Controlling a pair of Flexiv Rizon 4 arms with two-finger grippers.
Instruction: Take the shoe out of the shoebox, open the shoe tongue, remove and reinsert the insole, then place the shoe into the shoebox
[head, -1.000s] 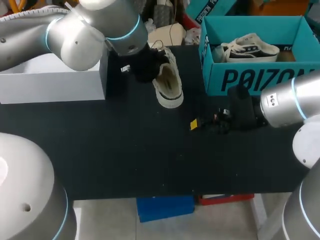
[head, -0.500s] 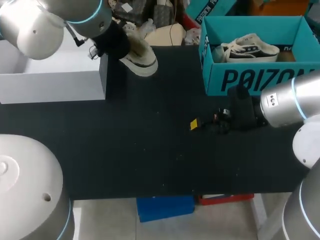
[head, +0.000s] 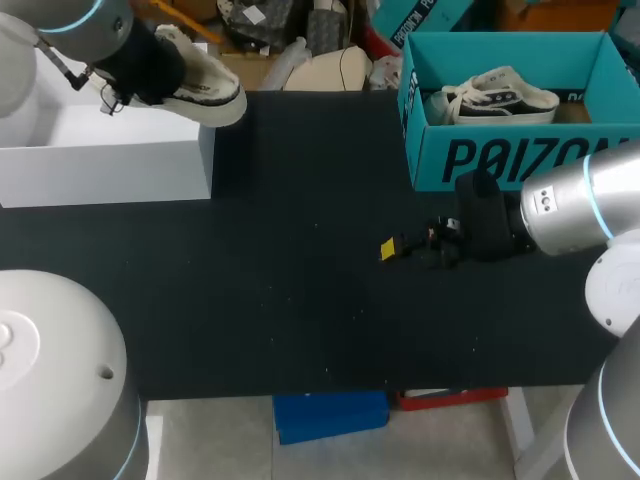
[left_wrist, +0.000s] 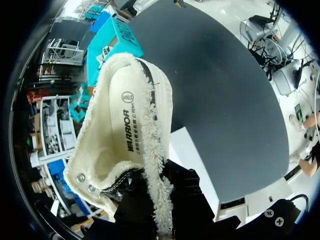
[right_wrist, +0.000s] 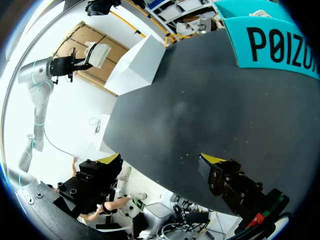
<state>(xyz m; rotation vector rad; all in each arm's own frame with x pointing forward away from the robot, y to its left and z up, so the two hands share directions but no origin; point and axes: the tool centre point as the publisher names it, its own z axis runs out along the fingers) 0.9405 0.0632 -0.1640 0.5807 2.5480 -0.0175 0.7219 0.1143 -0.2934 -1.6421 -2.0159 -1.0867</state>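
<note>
Head view: left claw (head: 148, 68) pinches the side collar of the cream fleece-lined canvas shoe (head: 205, 88) above the white cardboard box (head: 110, 150) (heel pointing away from claw, over the black worktop (head: 300, 300)); right claw (head: 415, 247) gapes empty, well apart.

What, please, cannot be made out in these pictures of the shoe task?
Left pincer: left wrist view, the shoe it grips hides its yellow tips.
White box: head view, the left arm and the picture's edge hide its far corner.
Second shoe in the teal box: head view, the box wall hides its lower side.
Right pincer: head view, its own body hides one yellow tip.
</note>
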